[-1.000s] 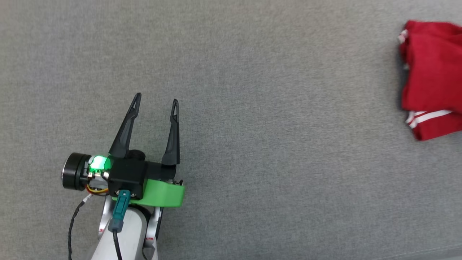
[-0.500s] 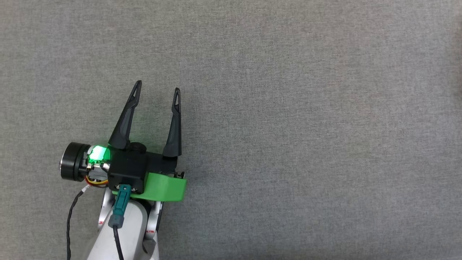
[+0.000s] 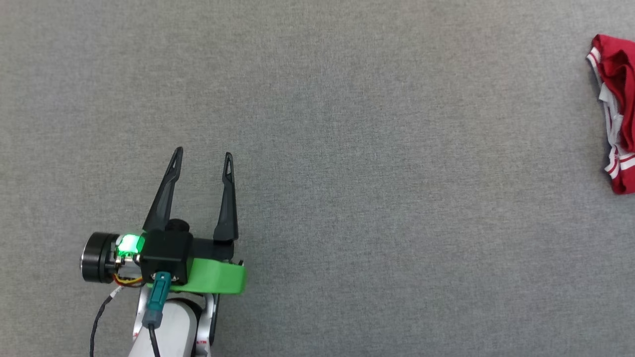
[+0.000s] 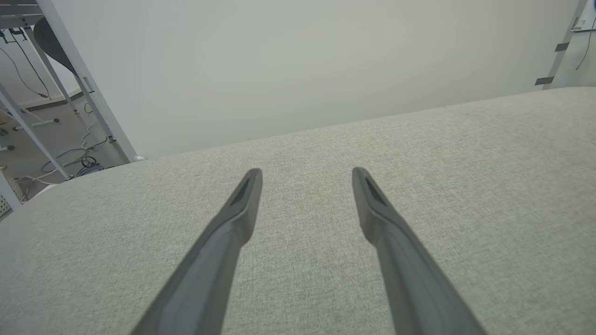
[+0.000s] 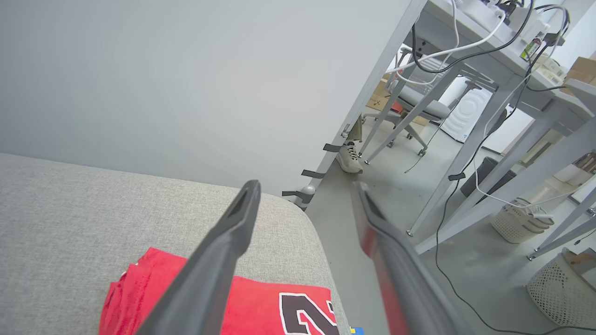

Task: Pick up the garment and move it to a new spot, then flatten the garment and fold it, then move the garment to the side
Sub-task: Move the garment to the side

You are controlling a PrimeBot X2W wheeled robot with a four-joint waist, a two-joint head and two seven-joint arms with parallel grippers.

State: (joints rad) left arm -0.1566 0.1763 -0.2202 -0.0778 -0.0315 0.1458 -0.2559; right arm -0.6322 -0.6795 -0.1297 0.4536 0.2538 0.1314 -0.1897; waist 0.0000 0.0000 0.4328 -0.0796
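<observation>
Head view: left pincer [image 3: 203, 151], fingers apart and empty, lower left over the grey tabletop [image 3: 372, 173]; garment [image 3: 622, 64] at far right edge, well apart.
Left wrist view: fingers spread above bare fabric.
Right wrist view: right pincer [image 5: 306, 184], fingers apart, above the red garment near the tabletop's corner.

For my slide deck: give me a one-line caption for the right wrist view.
Right gripper, jaws open, above the folded red garment near the corner of the grey fabric surface.
</observation>
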